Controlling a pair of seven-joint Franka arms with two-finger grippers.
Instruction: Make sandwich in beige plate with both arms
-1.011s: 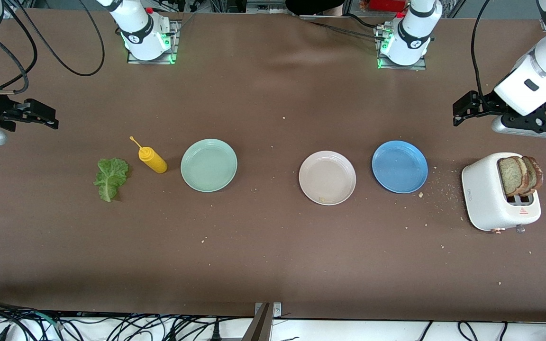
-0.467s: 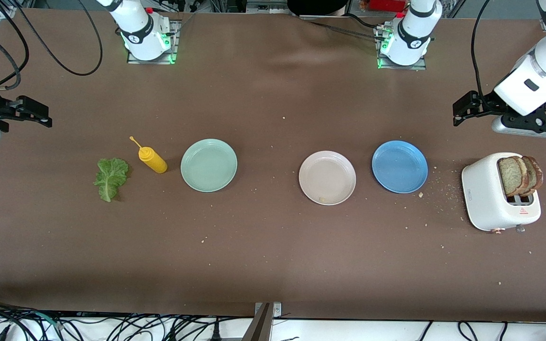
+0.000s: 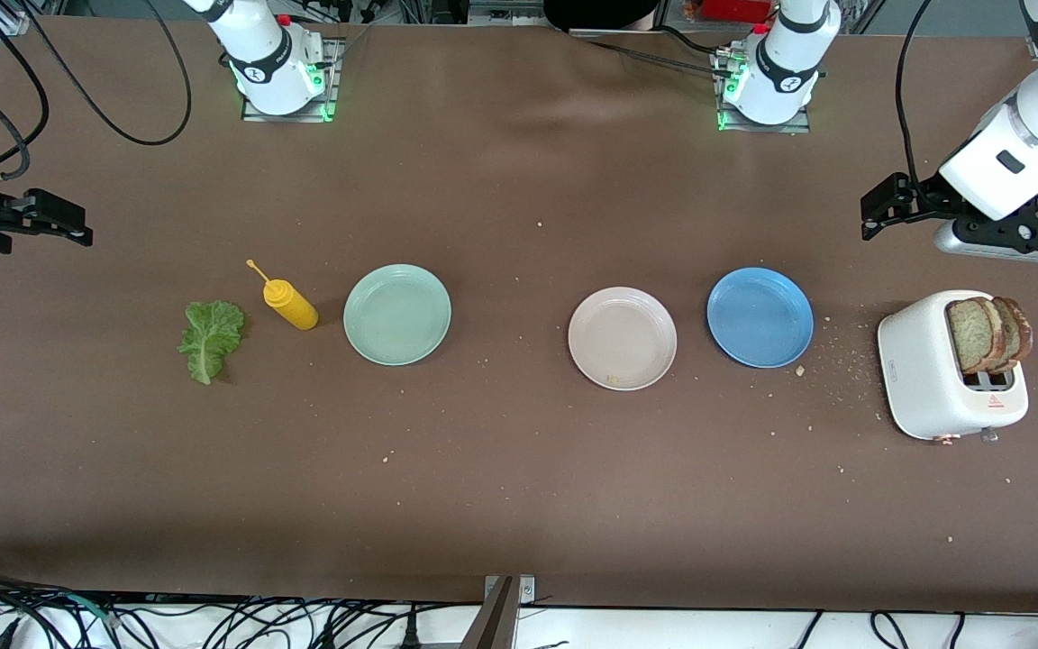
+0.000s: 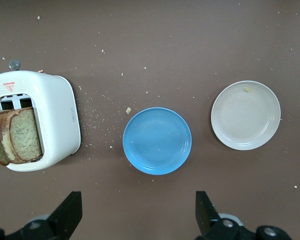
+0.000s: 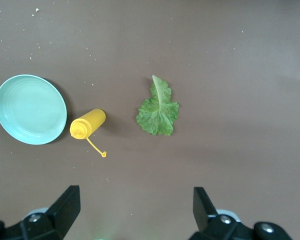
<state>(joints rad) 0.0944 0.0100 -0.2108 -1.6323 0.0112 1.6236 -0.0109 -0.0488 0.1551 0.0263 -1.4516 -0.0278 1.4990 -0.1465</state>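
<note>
the beige plate (image 3: 623, 338) sits bare just right of the front view's centre, with a crumb near its lower rim. to its right, close but apart, lies the blue plate (image 3: 760, 317); at centre-left lies the green plate (image 3: 397, 314). no sandwich is made: two bread slices (image 3: 987, 334) stand upright in the white toaster (image 3: 942, 365) at the right edge of the frame, and the lettuce (image 3: 210, 338) lies flat at lower left of the yellow bottle (image 3: 289, 303), which lies on its side beside the green plate. crumbs dot the table (image 3: 519, 496) between the toaster and the blue plate.

the left gripper (image 3: 879, 212) hangs at the upper right of the frame, over bare table above the toaster, fingers spread wide and holding nothing; in the left wrist view its fingers (image 4: 70, 212) frame the blue plate (image 4: 157, 140). the right gripper (image 3: 55, 218) hangs at the frame's left edge, over bare table up from the lettuce, likewise spread and empty; its wrist view shows the lettuce (image 5: 158, 108), bottle (image 5: 87, 124) and green plate (image 5: 30, 109) below.
</note>
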